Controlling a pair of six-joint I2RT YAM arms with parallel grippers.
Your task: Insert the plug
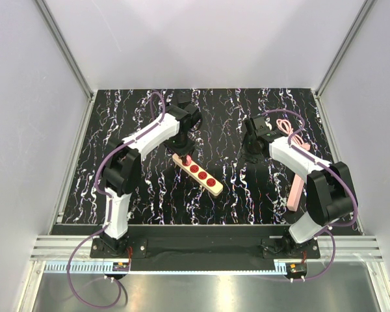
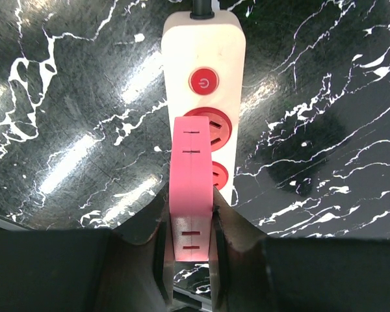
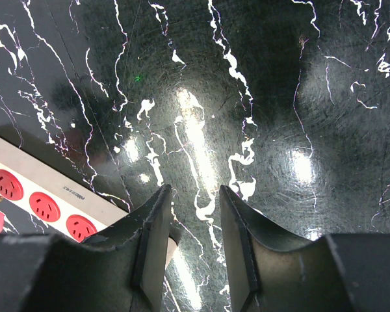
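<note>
I'm holding the pink plug (image 2: 192, 169) over the cream strip (image 2: 205, 52).
My left gripper (image 2: 192, 224) is pinching the plug; my right gripper (image 3: 195, 201) is hanging spread, empty.

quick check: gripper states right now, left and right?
Left gripper: closed, holding the pink plug.
Right gripper: open, holding nothing.

Item inspected: plug (image 2: 192, 188), a pink boxy body with short slots moulded into its upper face. It is clamped at its near end between the fingers of the left gripper (image 2: 191, 211). It stands over the cream power strip (image 2: 205, 52), at the end that carries the red power button (image 2: 204, 81), and covers part of the first red socket (image 2: 221, 123) beyond that button. Whether the pins are seated cannot be determined. In the overhead view the plug (image 1: 187, 158) sits at the strip's far-left end (image 1: 205, 177).
</note>
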